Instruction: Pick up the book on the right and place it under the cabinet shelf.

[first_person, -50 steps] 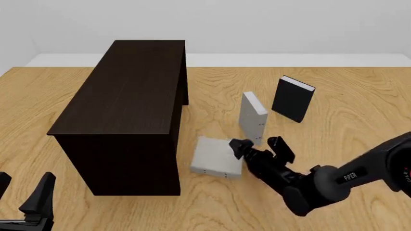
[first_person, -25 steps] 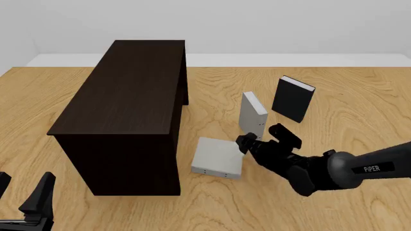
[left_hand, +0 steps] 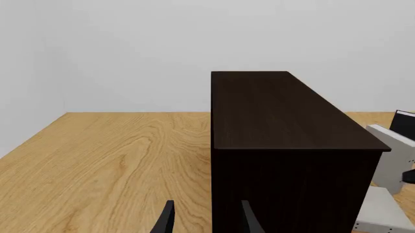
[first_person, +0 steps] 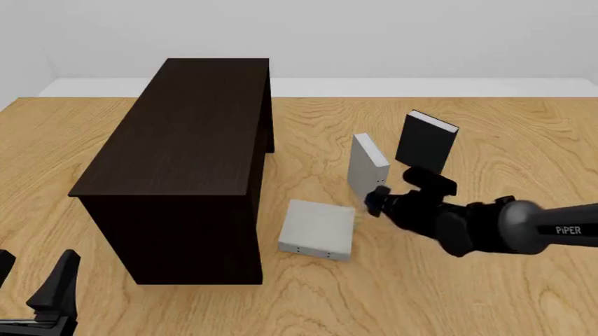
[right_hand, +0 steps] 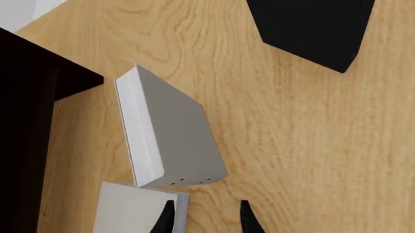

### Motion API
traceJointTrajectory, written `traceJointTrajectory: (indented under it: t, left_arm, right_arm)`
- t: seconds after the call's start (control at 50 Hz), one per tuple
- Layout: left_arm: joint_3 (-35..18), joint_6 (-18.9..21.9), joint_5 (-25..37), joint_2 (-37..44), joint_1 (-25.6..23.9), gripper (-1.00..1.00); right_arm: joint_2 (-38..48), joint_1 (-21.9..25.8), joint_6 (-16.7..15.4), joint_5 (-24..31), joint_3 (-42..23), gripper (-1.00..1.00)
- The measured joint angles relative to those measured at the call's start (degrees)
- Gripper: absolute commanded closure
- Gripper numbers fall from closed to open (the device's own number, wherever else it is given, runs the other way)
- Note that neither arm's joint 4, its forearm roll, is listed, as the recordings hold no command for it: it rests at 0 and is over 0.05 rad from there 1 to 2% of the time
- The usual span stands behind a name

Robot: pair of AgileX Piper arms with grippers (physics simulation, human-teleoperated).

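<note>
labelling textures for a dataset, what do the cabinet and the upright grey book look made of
Cabinet shelf: seemingly dark wood, matte, with no grain showing in the left wrist view. Book: apparently a hard, smooth, matte light grey cover over white paper-like page edges; being a render, it's uncertain.

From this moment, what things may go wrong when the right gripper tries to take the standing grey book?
1. The right gripper is close to the upright thin light grey book, which stands on a narrow edge; a push may tip it.
2. A second light grey book lies flat just beside, so the fingers may catch it instead.
3. The black-covered book stands close behind and may be knocked.
</note>
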Motion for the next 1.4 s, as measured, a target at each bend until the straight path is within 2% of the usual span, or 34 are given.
traceJointTrajectory:
  t: [0.18, 0.44, 0.76, 1.4]
  left_arm:
    - [-0.04, -0.03, 0.03, 0.01, 0.01, -1.0]
    - [-0.04, -0.04, 0.03, 0.02, -0.03, -1.0]
    - [-0.02, -0.01, -0.01, 0.0, 0.0, -1.0]
    - [-0.06, 0.06, -0.01, -0.02, 0.01, -1.0]
  right_arm:
    - [-0.69, -0.91, -2.08, 1.68, -0.48, -1.0]
    - [-0.66, -1.41, -3.09, 3.11, -0.8, -1.0]
    - [-0.45, -1.34, -2.45, 5.41, 0.59, -1.0]
    - [-0.94, 2.64, -0.57, 10.26, 1.69, -1.0]
